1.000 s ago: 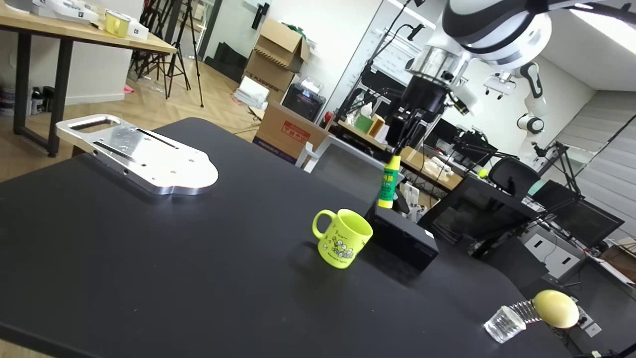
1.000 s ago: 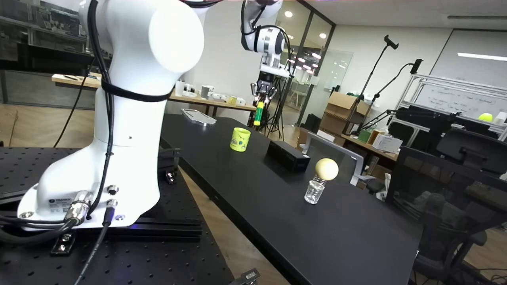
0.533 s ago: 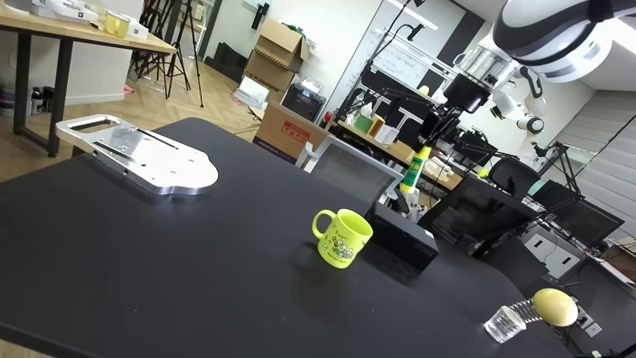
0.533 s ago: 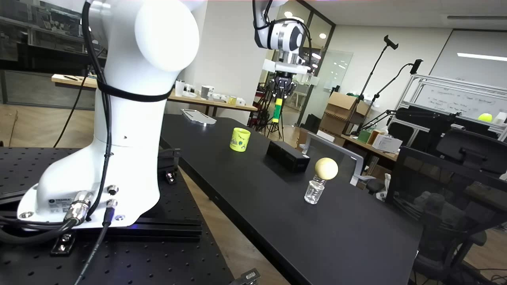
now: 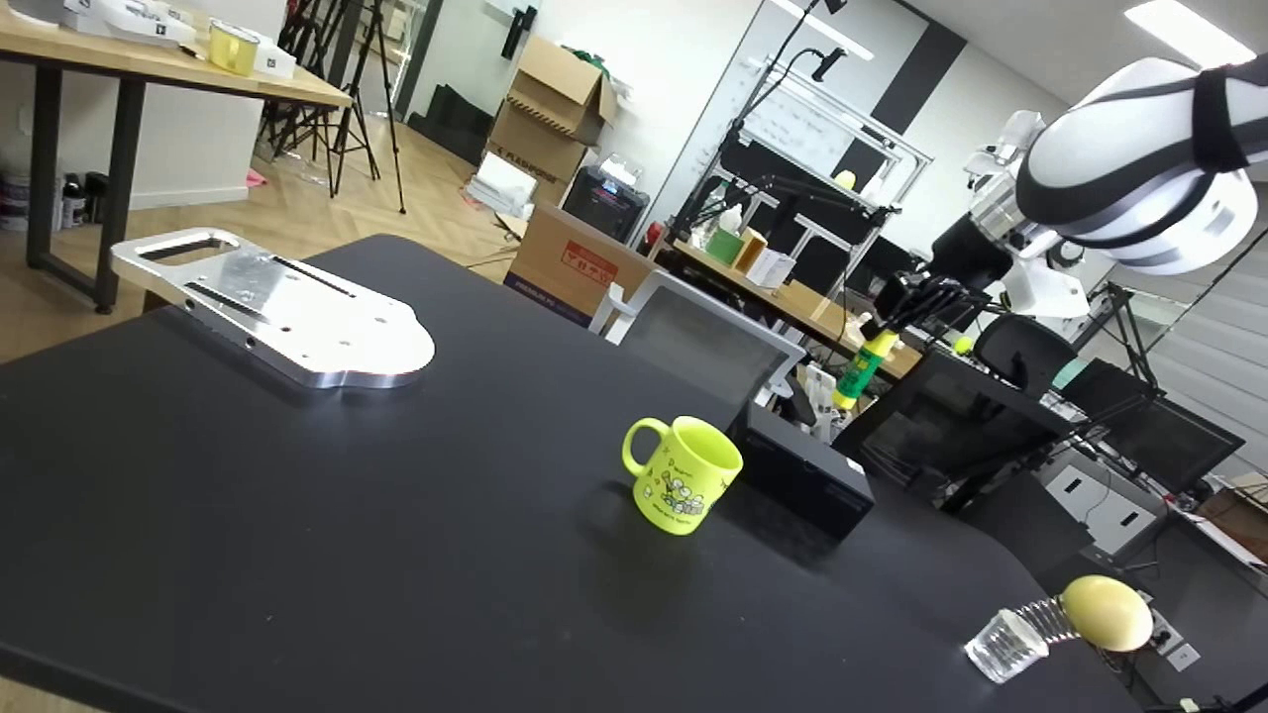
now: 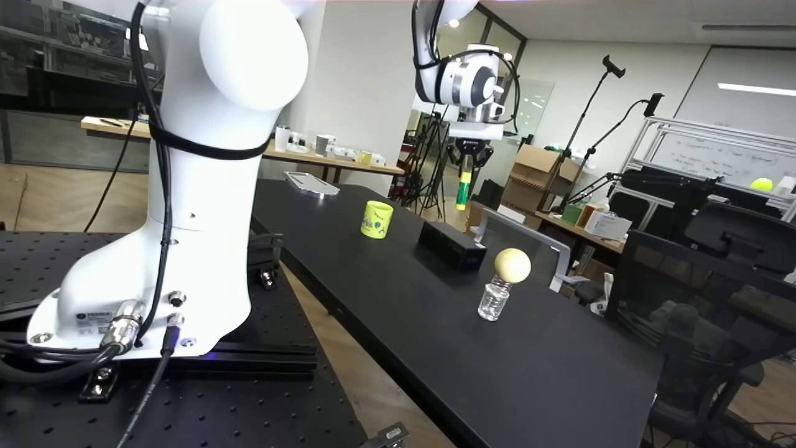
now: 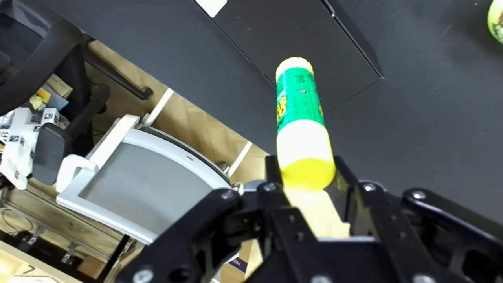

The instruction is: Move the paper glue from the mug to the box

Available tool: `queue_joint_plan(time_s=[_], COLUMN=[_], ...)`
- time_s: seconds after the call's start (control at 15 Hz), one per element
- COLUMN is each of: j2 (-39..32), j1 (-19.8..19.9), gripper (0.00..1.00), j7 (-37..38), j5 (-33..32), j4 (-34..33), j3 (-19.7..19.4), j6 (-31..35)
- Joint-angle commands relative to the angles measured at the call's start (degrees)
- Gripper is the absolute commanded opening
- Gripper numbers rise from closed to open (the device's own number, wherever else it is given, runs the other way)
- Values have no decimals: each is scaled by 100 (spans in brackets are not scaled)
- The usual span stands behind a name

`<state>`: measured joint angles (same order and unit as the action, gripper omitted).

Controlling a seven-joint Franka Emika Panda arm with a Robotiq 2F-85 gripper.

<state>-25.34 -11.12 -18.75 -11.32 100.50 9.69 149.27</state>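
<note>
The paper glue (image 5: 864,370), a slim green stick with yellow ends, hangs in the air in my gripper (image 5: 880,332). The glue also shows in an exterior view (image 6: 463,191) below the gripper (image 6: 465,171). In the wrist view my gripper (image 7: 308,167) is shut on the yellow end of the glue (image 7: 300,102); its free end appears against the box's flat dark top (image 7: 283,35). The low black box (image 5: 802,475) stands on the table beside the mug and also shows here (image 6: 453,246). The lime mug (image 5: 684,480) stands upright (image 6: 377,219); only its edge shows in the wrist view (image 7: 497,21).
A pale yellow ball (image 5: 1108,614) on a spring and clear jar stands on the table (image 6: 513,266). A silver metal plate (image 5: 287,307) lies at the table's far end. A grey chair (image 5: 684,337) (image 7: 157,184) stands by the table edge behind the box.
My gripper has carried the glue to the right in both exterior views, away from the mug's side. It rose slightly, then came down over the last half second. Mug and box have not moved.
</note>
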Motion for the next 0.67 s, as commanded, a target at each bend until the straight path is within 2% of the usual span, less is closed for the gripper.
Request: queue_joint_plan(time_s=[0.0,0.6], j2=[163,-1], j1=[24,160], gripper=[9,9], j7=[444,547], j5=[-59,36], j4=[451,796], j3=[-176,-226], j6=[423,895])
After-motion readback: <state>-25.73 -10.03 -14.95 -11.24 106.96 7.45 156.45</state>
